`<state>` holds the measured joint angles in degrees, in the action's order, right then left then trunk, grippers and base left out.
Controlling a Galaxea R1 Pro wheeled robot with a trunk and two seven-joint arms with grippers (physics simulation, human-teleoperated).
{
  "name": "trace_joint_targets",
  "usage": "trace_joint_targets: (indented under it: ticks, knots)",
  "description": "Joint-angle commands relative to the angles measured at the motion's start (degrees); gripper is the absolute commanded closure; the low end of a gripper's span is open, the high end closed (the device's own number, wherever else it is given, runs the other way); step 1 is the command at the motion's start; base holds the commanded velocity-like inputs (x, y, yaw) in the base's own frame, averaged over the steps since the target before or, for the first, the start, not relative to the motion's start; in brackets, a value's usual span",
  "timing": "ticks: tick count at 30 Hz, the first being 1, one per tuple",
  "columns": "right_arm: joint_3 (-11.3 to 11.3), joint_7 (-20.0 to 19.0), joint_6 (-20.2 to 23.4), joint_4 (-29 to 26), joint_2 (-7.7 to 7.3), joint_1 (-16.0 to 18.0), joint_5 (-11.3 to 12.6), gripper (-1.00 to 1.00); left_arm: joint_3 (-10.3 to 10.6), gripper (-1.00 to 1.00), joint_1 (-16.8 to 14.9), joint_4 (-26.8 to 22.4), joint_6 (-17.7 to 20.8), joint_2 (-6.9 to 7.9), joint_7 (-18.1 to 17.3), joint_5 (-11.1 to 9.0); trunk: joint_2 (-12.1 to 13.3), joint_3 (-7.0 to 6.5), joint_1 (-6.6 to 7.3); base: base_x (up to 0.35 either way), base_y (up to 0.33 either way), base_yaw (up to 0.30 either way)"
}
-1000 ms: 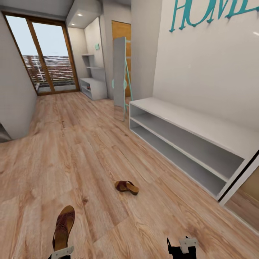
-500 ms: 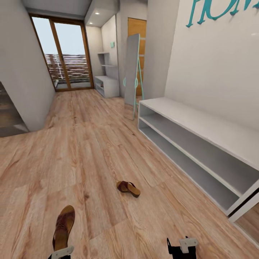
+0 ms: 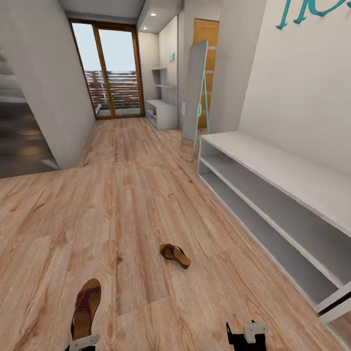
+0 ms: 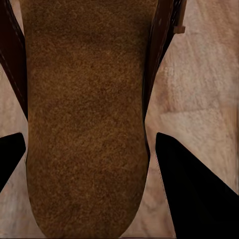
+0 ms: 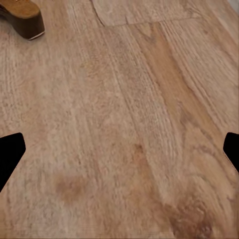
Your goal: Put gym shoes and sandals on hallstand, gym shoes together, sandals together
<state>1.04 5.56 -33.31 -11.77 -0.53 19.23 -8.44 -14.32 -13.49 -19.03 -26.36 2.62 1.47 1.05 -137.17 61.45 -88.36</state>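
Observation:
My left gripper (image 3: 82, 342) is shut on a brown sandal (image 3: 86, 307), held toe-forward above the corridor floor (image 3: 122, 195). In the left wrist view its tan footbed (image 4: 84, 124) lies between the two black fingers (image 4: 194, 194). The other sandal (image 3: 175, 255) lies on the planks ahead, and its heel (image 5: 22, 15) shows in the right wrist view. My right gripper (image 3: 246, 335) hangs open over bare floor, and nothing is between its fingertips (image 5: 10, 154). The hallstand (image 3: 162, 113) stands far down the corridor on the right. The gym shoes are out of view.
A low white shelf bench (image 3: 273, 195) runs along the right wall beside me. A tall mirror (image 3: 195, 97) leans just beyond it. Glass doors (image 3: 114, 73) close the far end. A grey wall (image 3: 53, 87) and stairs (image 3: 19, 141) stand on the left.
The whole picture has shifted right, so the camera has turned left. Both grippers keep their places in the picture, and the held sandal stays in the left one.

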Motion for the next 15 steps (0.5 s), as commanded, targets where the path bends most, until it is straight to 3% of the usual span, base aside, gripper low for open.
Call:
trace_joint_targets:
  ticks: [1, 8, 15]
  knots:
    - [0.10, 0.41, -0.09, 0.05, 0.01, 0.02, -0.61, -1.00, -0.05, 1.00, -0.04, 0.05, -0.19, 0.00, 0.20, 0.23, -0.02, 0.09, 0.00, 0.097, -0.268, 0.245]
    - [0.10, 0.41, -0.09, 0.02, 0.01, 0.02, -0.61, -1.00, -0.01, 1.00, -0.04, 0.05, -0.19, 0.01, 0.20, 0.18, -0.02, 0.33, 0.00, 0.074, -0.268, 0.232]
    - [0.10, 0.31, -0.09, 0.03, -0.08, 0.02, -0.72, -1.00, -0.07, 1.00, -0.04, 0.05, -0.19, 0.01, 0.20, 0.10, -0.02, 0.38, 0.00, 0.010, -0.267, 0.056]
